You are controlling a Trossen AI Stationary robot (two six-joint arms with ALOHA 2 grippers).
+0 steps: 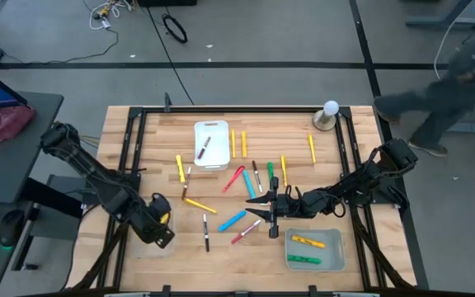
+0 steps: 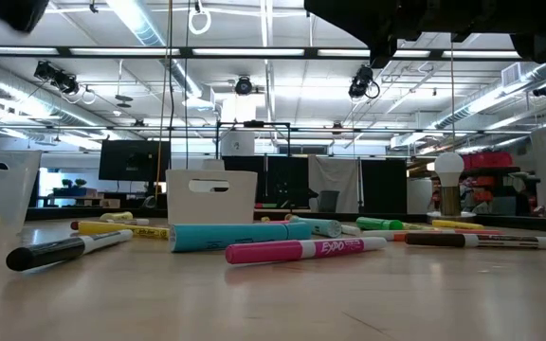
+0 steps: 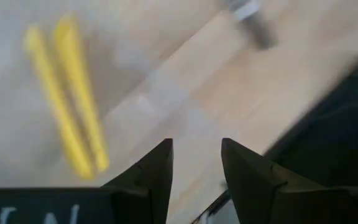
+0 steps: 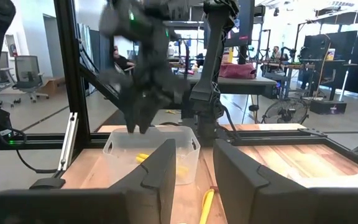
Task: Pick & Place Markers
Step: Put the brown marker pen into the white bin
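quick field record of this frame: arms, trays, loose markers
left hand: open, empty, above the near-left tray, which holds yellow markers
right hand: open, empty, among loose markers mid-table
near-right tray: one yellow, one green marker
far white tray: one dark marker
loose markers: many, scattered over the table centre

Even overhead strip lighting, bright; ceiling fixtures (image 2: 140,28) glare in low view; left wrist view motion-blurred throughout, yellow markers (image 3: 67,93) smeared; faint shadows on table (image 1: 138,140).
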